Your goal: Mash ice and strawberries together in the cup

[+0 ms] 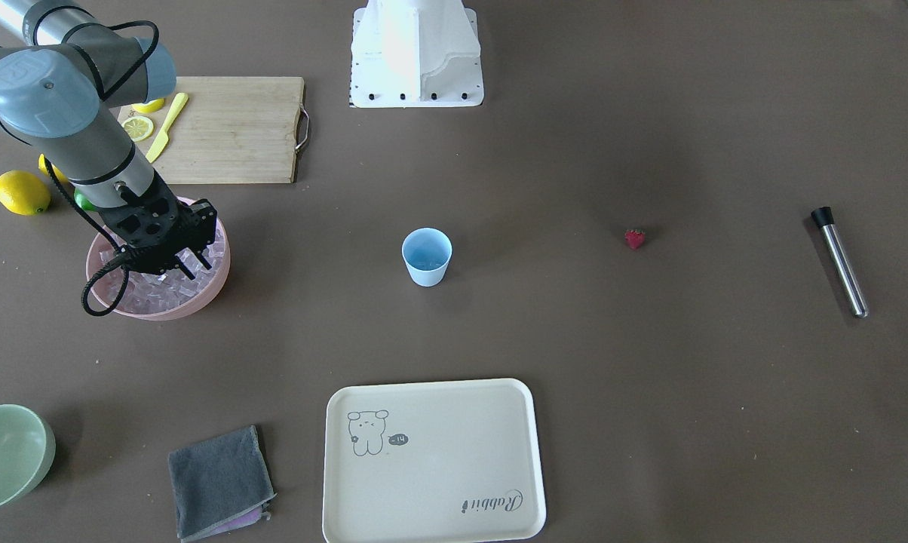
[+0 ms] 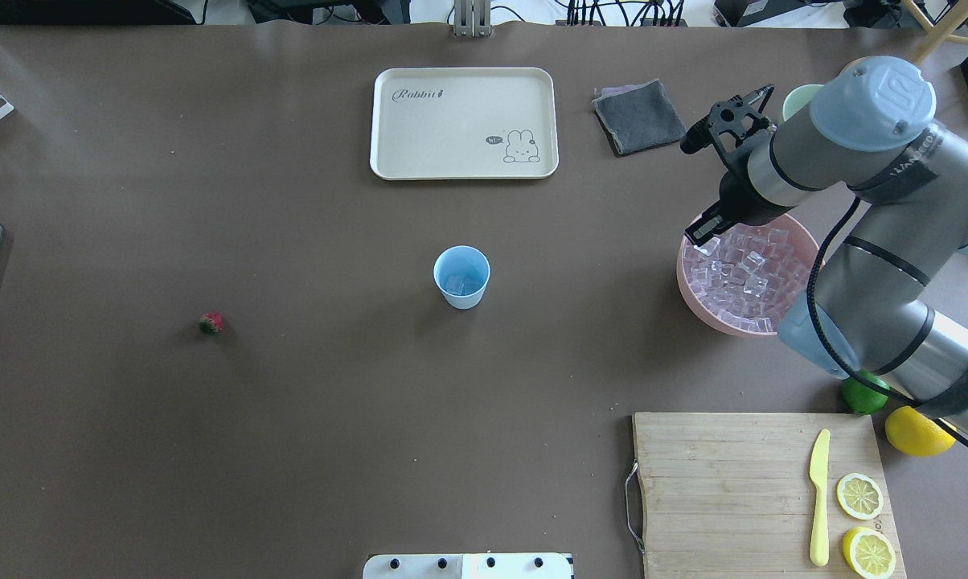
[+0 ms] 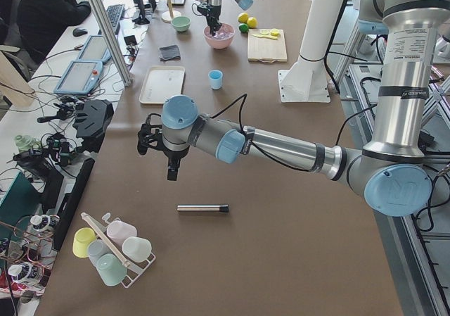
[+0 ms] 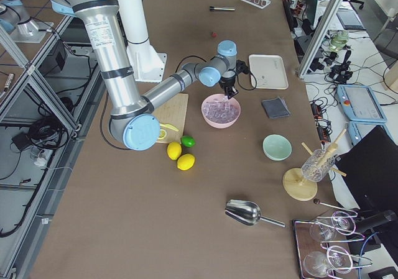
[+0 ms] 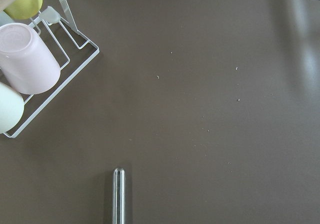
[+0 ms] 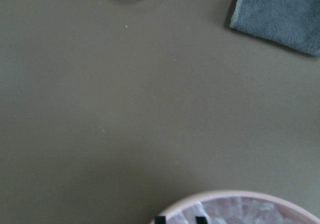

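**Right gripper over the ice bowl; the cup stands in the middle**

Front-facing view: the right gripper (image 1: 195, 266) hangs over the pink bowl (image 1: 207, 300) at the left of the frame, its tips down close to the ice (image 1: 152, 296) which fills that bowl; the cup (image 1: 427, 256) stands upright at the centre of the table; the strawberry (image 1: 634, 239) lies alone to the right of it, well apart; a metal rod (image 1: 842, 264) with a black cap lies at the far right.

Overhead view: the cup is in the middle of the frame and a clear cube lies on its bottom; the strawberry is at the left, the bowl at the right.

Exterior left view: the left gripper (image 3: 172, 168) hangs above bare table near the rod; whether it is open or closed I cannot tell.

Left wrist view: the rod's end shows at the lower edge; a wire rack (image 5: 95, 47) with cups is at the upper left.

Right wrist view: two black fingertips (image 6: 160, 219) show at the lower edge above the bowl, with only a narrow gap between them; whether a cube sits in that gap I cannot tell.
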### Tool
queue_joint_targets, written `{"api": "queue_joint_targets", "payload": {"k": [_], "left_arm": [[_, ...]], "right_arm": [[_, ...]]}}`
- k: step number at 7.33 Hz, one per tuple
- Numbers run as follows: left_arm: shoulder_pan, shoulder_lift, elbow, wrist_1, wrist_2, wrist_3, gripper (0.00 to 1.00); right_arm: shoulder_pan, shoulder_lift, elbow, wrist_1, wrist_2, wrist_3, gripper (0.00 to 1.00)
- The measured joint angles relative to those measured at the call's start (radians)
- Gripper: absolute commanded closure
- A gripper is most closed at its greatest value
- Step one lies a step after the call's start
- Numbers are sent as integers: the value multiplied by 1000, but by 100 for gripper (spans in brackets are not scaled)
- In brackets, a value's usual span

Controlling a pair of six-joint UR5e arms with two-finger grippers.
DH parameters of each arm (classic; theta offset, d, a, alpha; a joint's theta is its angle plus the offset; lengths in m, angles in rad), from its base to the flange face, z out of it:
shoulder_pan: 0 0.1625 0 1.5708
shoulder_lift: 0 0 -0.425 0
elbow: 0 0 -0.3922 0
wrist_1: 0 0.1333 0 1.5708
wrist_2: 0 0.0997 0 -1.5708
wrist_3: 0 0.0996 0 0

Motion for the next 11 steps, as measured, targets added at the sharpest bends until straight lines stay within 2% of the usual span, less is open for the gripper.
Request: {"api": "queue_joint_targets", "payload": {"k": [1, 3, 5, 7, 8, 9, 10, 11], "left_arm": [[3, -2, 1, 0, 0, -4, 2], [4, -6, 2, 0, 0, -10, 2], [5, -8, 4, 0, 0, -10, 2], [5, -8, 8, 0, -1, -10, 2], [5, -8, 9, 0, -1, -11, 2], [5, -8, 10, 0, -2, -10, 2], [5, -8, 10, 0, -2, -11, 2], [5, -7, 12, 0, -1, -11, 2]], "right_arm": [[-50, 90, -1, -49, -20, 135, 81], [-169, 250, -40, -86, -127, 365, 81], [-253, 397, -154, -82, -225, 509, 81], [-289, 440, -221, -44, -287, 544, 80], [-297, 444, -234, -33, -295, 548, 76], [-304, 445, -240, -28, -302, 551, 66], [-310, 445, -242, -21, -315, 552, 43], [-312, 444, -245, -1, -330, 554, 6]]}}
